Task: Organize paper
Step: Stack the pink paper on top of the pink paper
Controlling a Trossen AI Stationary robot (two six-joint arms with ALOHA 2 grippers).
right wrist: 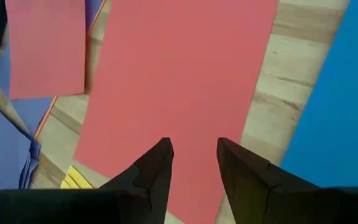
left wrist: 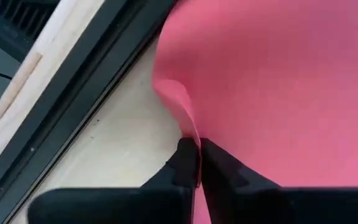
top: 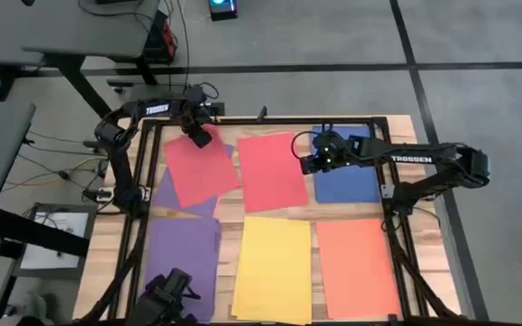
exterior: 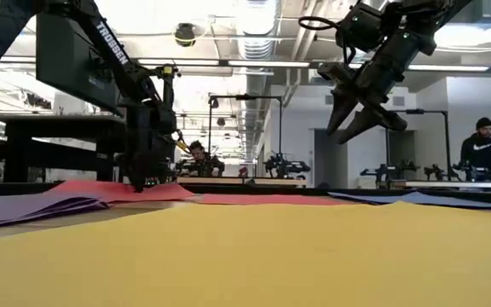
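- Task status, my read: approx half done. Yellow sheet (top: 273,268), orange sheet (top: 357,267), blue sheet (top: 346,180) & straight red sheet (top: 271,170) lie flat, each apart on its own patch, roughly squared up.
- Left to do: tilted red sheet (top: 198,167) sits askew over the purple sheets (top: 186,244), which look bunched/overlapping on my left side of the table. Those need sorting.
- My left gripper (left wrist: 197,163) is at the far corner of the tilted red sheet, fingers pinched together on its curled edge, corner lifted off the wood.
- My right gripper (right wrist: 193,163) hangs above the straight red sheet's edge nr the blue, fingers apart, holding nothing.
- Surface: light wood-plank table (top: 422,204) w/ black frame rails (top: 270,120) around it.
- Room: grey carpet floor, grey desks on my left, cables. Low view shows lab benches, ceiling lights, two people (exterior: 482,145) far back.
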